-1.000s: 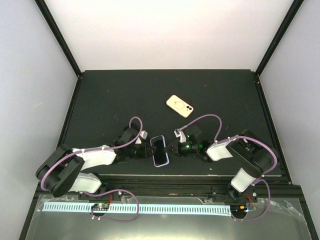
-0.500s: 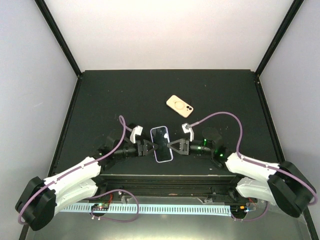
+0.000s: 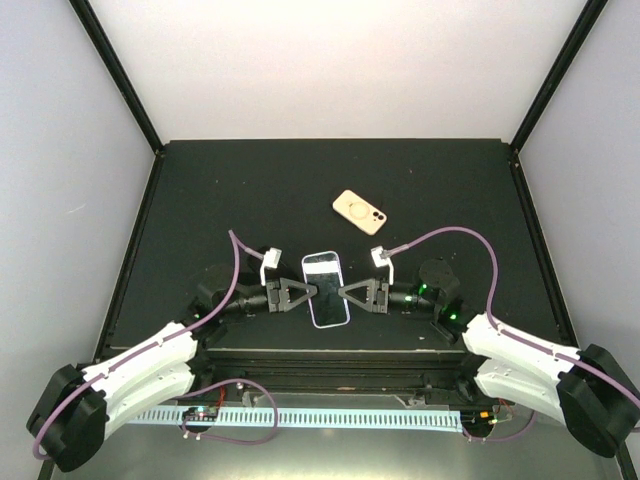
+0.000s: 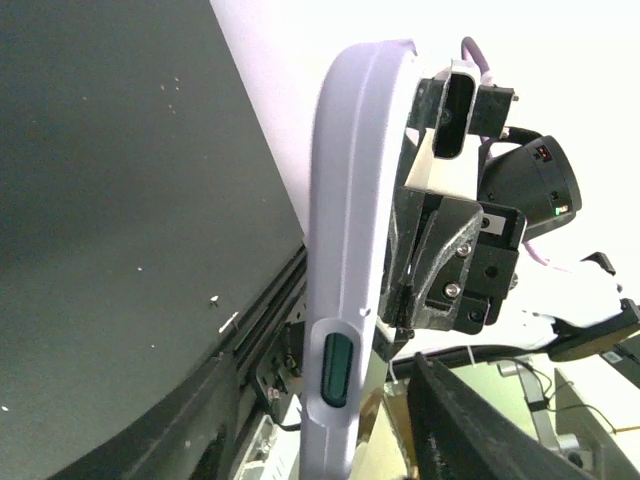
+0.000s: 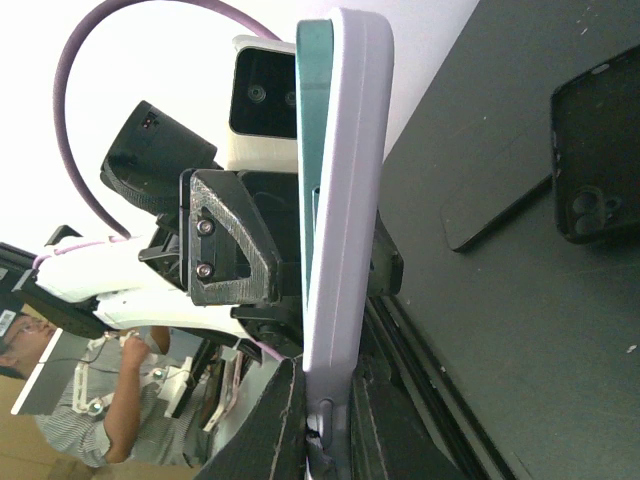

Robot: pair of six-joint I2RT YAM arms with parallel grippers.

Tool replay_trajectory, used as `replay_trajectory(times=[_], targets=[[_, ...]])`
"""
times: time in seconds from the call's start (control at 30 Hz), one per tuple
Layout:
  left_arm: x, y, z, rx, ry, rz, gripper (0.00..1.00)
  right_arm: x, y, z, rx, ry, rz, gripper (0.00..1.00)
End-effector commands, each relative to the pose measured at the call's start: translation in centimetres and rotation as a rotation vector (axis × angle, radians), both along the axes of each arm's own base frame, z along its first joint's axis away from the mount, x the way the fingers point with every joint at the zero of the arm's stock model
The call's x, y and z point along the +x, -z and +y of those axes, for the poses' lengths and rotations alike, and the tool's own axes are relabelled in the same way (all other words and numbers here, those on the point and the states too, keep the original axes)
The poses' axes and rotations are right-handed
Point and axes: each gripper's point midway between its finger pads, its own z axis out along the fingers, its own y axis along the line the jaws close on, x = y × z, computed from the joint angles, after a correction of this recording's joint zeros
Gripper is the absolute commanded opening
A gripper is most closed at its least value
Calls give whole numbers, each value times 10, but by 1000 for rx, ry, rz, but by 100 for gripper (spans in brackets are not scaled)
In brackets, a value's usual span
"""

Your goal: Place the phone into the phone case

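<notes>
Phone [image 3: 326,290] sits above bench [image 3: 200,200], right hand [image 3: 344,291] clenched on its 3 o'clock edge; left hand [image 3: 307,291] at 9 o'clock, grip unclear. Case [image 3: 358,212] is on the phone.

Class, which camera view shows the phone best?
Top external: the phone faces the camera there, so its whole screen and outline are visible. Both wrist views show only its thin side edge, close up.

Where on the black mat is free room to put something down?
Free: the strip between the beige ring-marked object and the back wall, and the black mat right of it. Crowded: near edge, where left hand and right hand flank the lilac-edged phone.
</notes>
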Motion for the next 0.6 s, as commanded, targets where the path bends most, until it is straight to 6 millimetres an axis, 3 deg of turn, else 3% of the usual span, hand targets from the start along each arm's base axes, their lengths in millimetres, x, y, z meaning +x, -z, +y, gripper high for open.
replay_trajectory(times=[0.0, 0.13, 0.3, 0.43, 0.57], targets=[[-4, -11, -2, -58, 34, -20, 40, -7, -24, 3, 92, -50, -42, 10], [-1, -10, -2, -63, 14, -14, 24, -6, -17, 4, 66, -49, -24, 12], [0, -13, -1, -78, 3, -18, 15, -6, -9, 3, 35, -43, 3, 19], [2, -20, -1, -94, -7, -30, 5, -8, -1, 2, 9, -46, 27, 27], [4, -29, -1, -105, -17, -55, 3, -10, -1, 2, 5, -55, 39, 41]])
